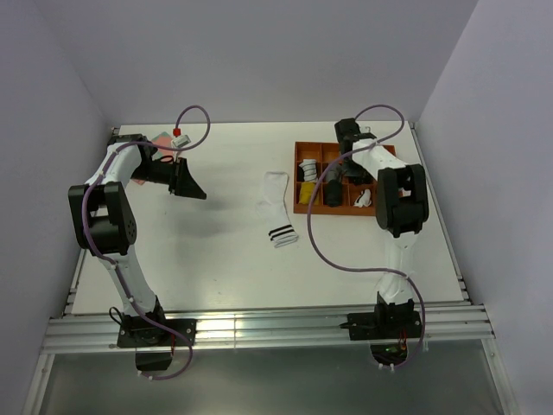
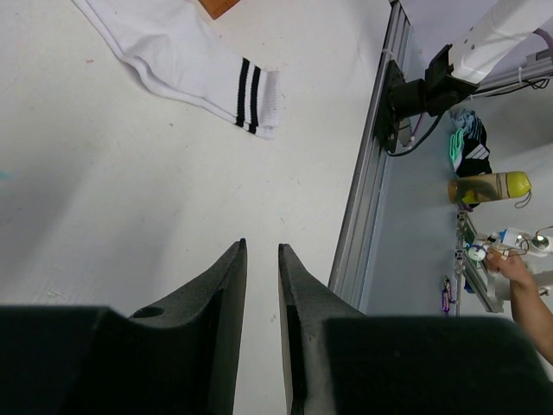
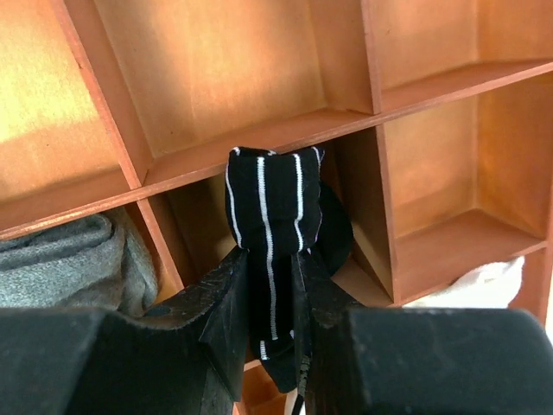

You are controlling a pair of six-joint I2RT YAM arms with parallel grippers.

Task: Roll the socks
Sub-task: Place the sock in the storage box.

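Black sock (image 3: pixel 272 216) with thin white stripes: bunched, stripes and long axis running upright in line with the fingers, upper end level with a divider of the orange tray (image 3: pixel 259 143), lower end hanging below the fingertips. Right tool (image 3: pixel 272 259) clamped on it from both sides, over the tray's middle cells; which cell lies beneath, cannot tell. Grey fabric (image 3: pixel 69 259) fills the cell to the left in the wrist view, white fabric (image 3: pixel 484 281) shows low right. White sock (image 1: pixel 278 212) lies flat and unrolled mid-bench, just left of the tray and apart from it; long axis runs far to near, slightly bent, cuff with two black bands at the near end toward the arm bases, foot toward the back wall. Left tool (image 2: pixel 261 246) hangs above bare bench (image 1: pixel 216 268) well left of this sock, fingers a narrow gap apart, nothing between them. Pink fabric (image 1: pixel 161 137) peeks out at the far left corner behind the left arm, too small to identify. Bench white, matte, lightly scuffed; aluminium rail (image 1: pixel 259 328) along the near edge. Pale walls (image 1: pixel 259 52) enclose three sides. Beyond the rail in the left wrist view: a yellow-green bottle (image 2: pixel 488 186), label illegible, and a person's hand (image 2: pixel 518 268).
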